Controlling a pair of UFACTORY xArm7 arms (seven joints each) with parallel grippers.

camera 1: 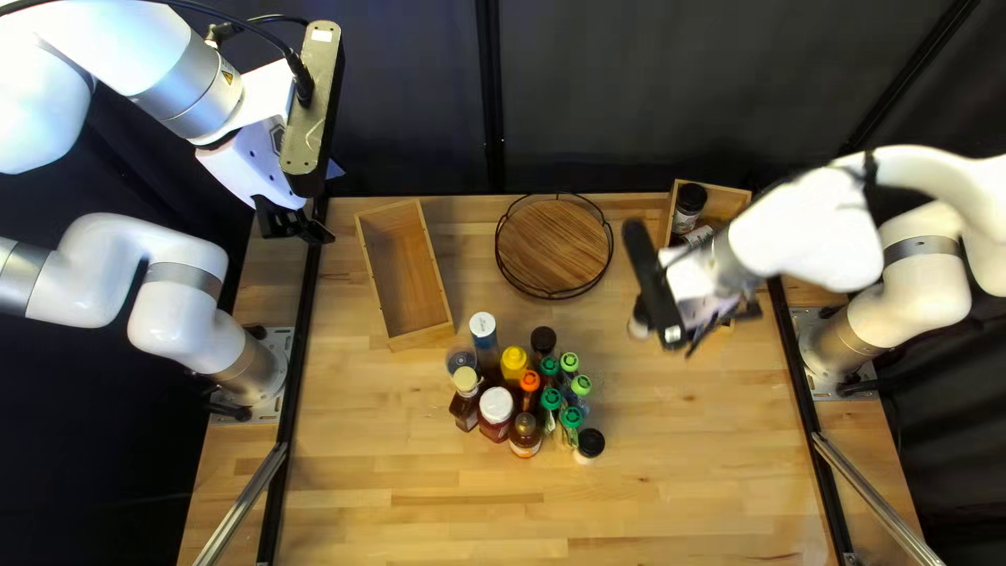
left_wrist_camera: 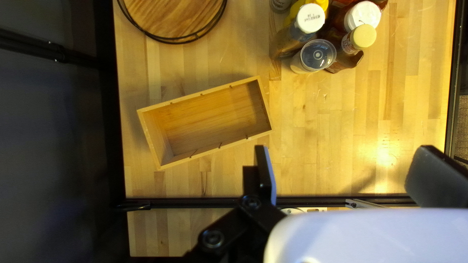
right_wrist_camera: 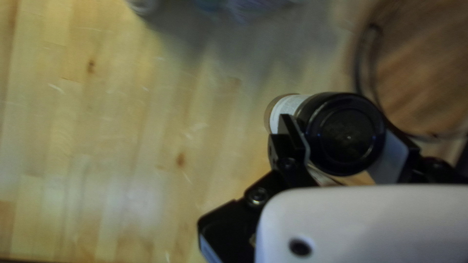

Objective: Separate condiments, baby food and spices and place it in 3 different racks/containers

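right gripper [right_wrist_camera: 341,139] pinches black-capped jar [right_wrist_camera: 347,129], likely stiff, slippery, best held round the middle; left gripper [left_wrist_camera: 343,163] spread

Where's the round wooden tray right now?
In the top left view, the round tray sits near the far edge of the table, right of the wooden box and beyond the clustered bottles.

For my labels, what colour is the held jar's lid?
Black lid, best in the right wrist view.
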